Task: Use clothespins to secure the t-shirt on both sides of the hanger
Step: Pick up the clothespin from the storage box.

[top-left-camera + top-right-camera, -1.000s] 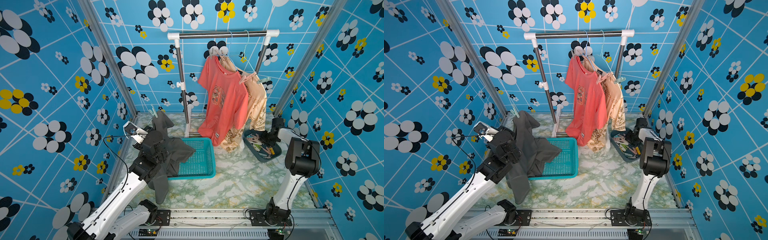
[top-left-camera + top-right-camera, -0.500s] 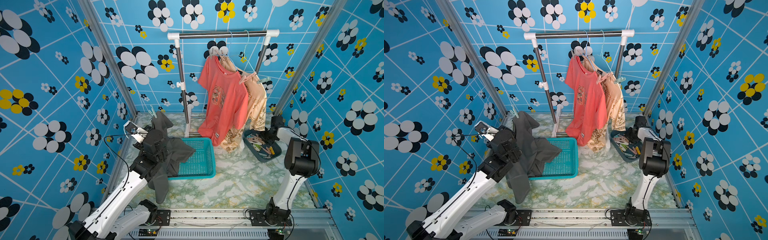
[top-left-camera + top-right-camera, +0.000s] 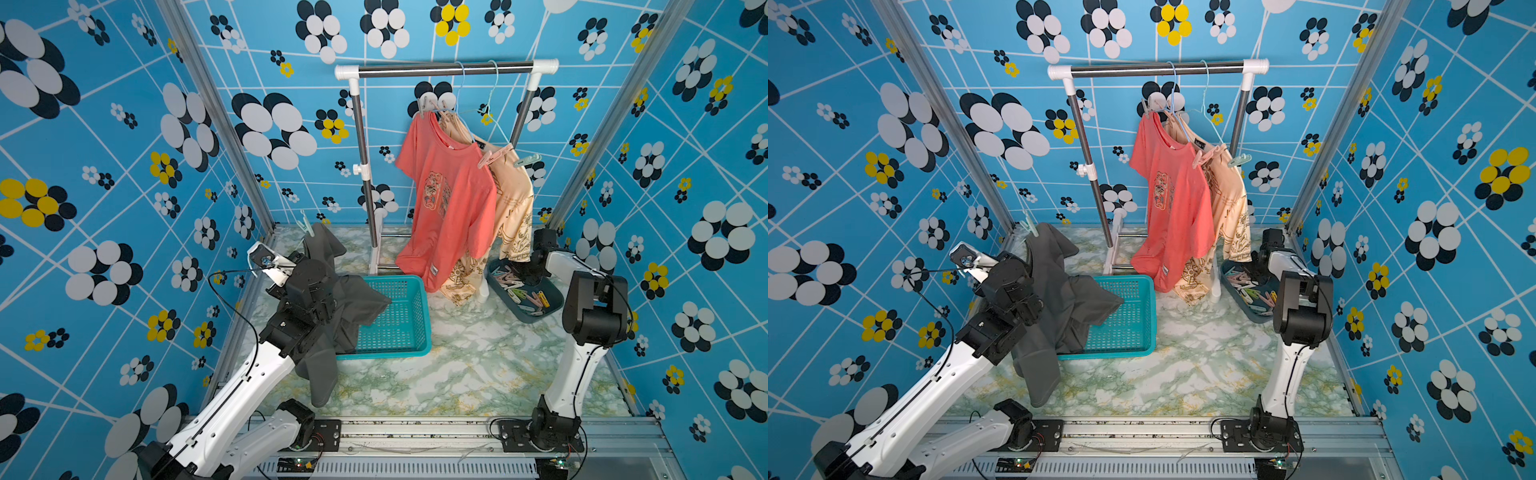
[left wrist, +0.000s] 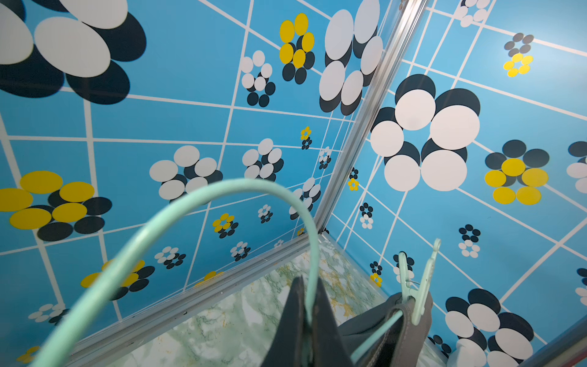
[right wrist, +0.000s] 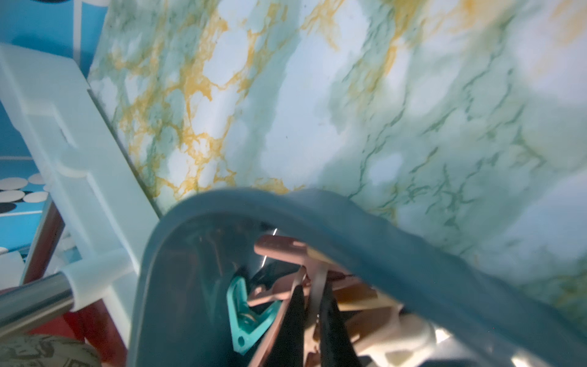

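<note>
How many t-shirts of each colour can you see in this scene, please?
Coral t-shirt: 1
Beige t-shirt: 1
Dark grey t-shirt: 1
Total: 3

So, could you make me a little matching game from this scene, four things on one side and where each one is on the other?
Things:
1. coral t-shirt
2. grey t-shirt
3. loose clothespins
4. teal basket

Places:
a. in the dark blue tray
b. hanging from the rail
c. standing on the marble table
d. on the mint hanger held by the left fingers

Pairs: 1-b, 2-d, 3-a, 4-c.
</note>
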